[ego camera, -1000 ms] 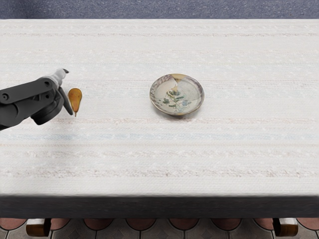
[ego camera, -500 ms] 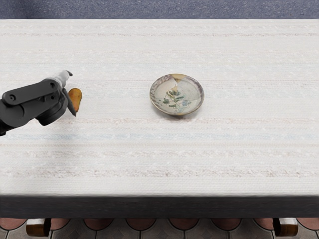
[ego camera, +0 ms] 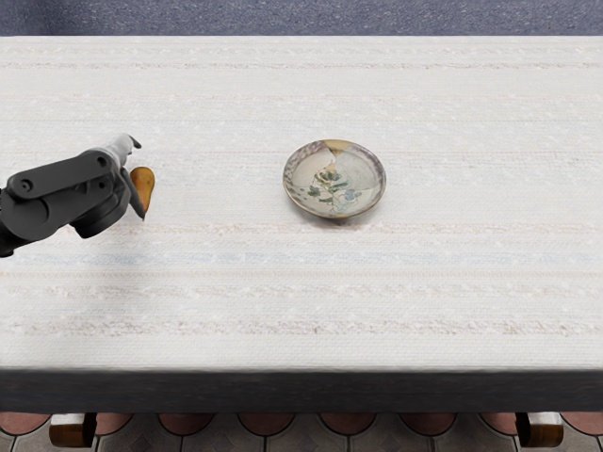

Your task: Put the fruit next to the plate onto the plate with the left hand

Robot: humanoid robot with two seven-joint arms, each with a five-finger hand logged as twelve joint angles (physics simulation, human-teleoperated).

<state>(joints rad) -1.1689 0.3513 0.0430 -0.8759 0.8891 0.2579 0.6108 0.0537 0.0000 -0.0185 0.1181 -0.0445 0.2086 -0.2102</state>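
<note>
Item 1, bench (ego camera: 377, 301): pale, woven-looking top with faint stripes running left to right. It fills most of my head view and has a dark edge along the near side.

Item 2, plate (ego camera: 377, 169): a shallow round dish in beige-grey glaze with a green and ochre painted motif. It sits flat on the bench, just right of centre.

Item 3, pear (ego camera: 144, 180): the task's fruit, brown-orange. It is well apart from the plate, off to the left at about the same depth, so it is not on the plate. I see only its right part; the rest is hidden behind the hand.

Item 4, left arm (ego camera: 38, 202): dark grey. It enters from the left edge and slants slightly away from me toward the pear.

Item 5, left hand (ego camera: 111, 184): dark, with a light grey part at its far end. It is set against the pear's left side and overlaps it in my view. I cannot tell whether it is clenched on the pear or only beside it, because the contact is hidden.
</note>
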